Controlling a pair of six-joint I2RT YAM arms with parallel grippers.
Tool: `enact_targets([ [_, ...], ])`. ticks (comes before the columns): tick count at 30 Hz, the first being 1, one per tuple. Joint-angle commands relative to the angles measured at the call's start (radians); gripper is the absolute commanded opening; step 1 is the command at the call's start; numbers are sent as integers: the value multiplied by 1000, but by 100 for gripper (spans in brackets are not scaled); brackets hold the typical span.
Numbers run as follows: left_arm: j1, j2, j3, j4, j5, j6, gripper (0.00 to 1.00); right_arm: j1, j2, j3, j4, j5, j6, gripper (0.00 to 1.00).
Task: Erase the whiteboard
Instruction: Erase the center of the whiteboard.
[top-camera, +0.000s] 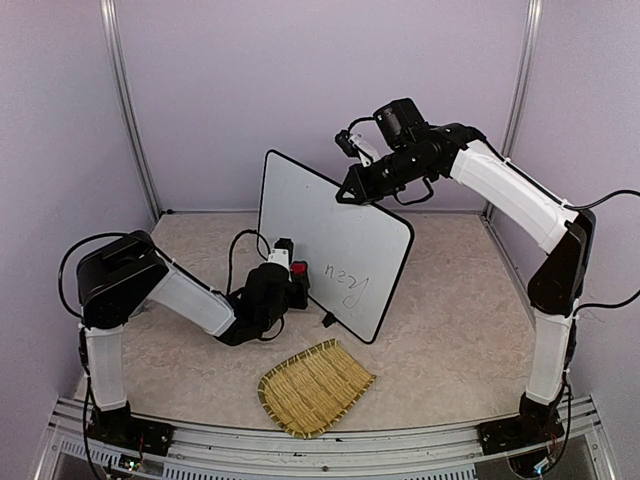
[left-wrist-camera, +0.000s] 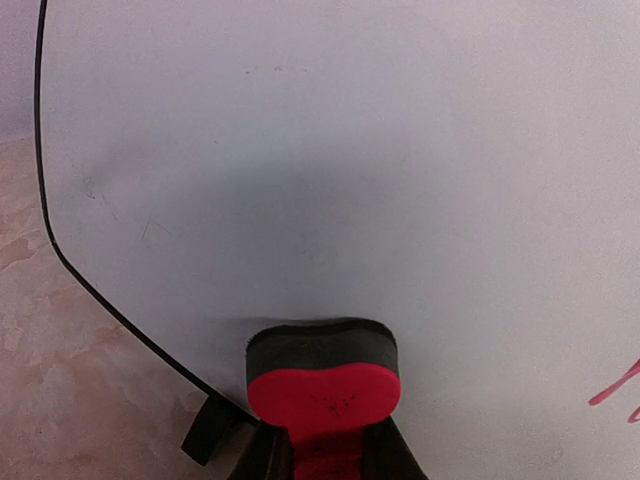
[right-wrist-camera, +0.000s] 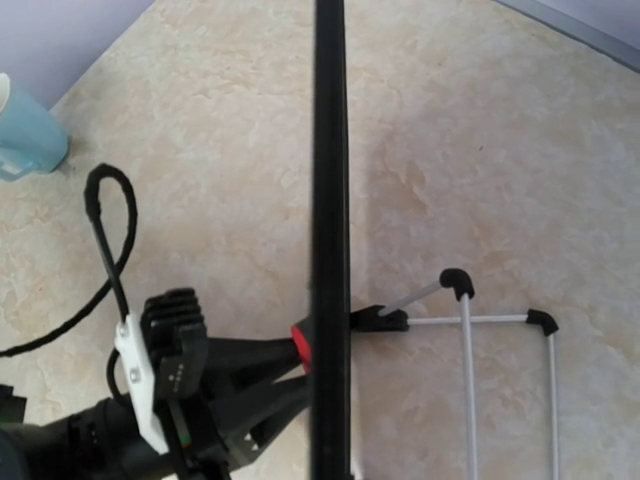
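The beige stone-patterned worktop (top-camera: 450, 330) carries everything. The whiteboard (top-camera: 320, 220) stands near its middle, propped on its lower edge and leaning, with its written face turned toward the near left.

The right arm reaches in from the far right. The right gripper (top-camera: 350, 190) is clamped on the board's top rim, holding it up. The left arm lies low across the near left of the worktop. The left gripper (top-camera: 297, 280) is closed on an eraser (left-wrist-camera: 322, 375), red-backed with a dark felt pad, and the pad is pressed flat against the board's face low on its left part.

A woven straw mat (top-camera: 315, 388) lies flat on the worktop, nearer than the board and just apart from its lower corner.

Dark handwriting (top-camera: 350, 281) sits low on the board's face, to the right of the eraser.

In the right wrist view, a white wire frame with black tips (right-wrist-camera: 470, 320) lies on the worktop on the side of the board away from the eraser. A pale blue cup (right-wrist-camera: 25, 130) stands at that view's left edge.

A small black foot (left-wrist-camera: 208, 436) juts from the board's lower rim just below and to the right of the eraser.
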Motion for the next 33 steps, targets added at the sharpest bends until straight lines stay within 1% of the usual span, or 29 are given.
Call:
enact_targets([
  [1,-73,52,55,60,181,7,19,68,54,-41,-77,-241,-54,0],
  [13,-121,2,52,85,237,44,19,68,52,-44,-78,-232,-52,0],
  [18,-126,-19,38,122,302,66,19,69,58,-36,-80,-229,-47,0],
  [26,-131,-43,13,171,340,97,19,78,82,-26,-82,-223,-45,0],
  [30,-131,-51,13,170,338,110,19,83,86,-18,-86,-222,-44,0],
  [33,-126,-66,11,150,284,114,19,83,85,-19,-87,-220,-46,0],
])
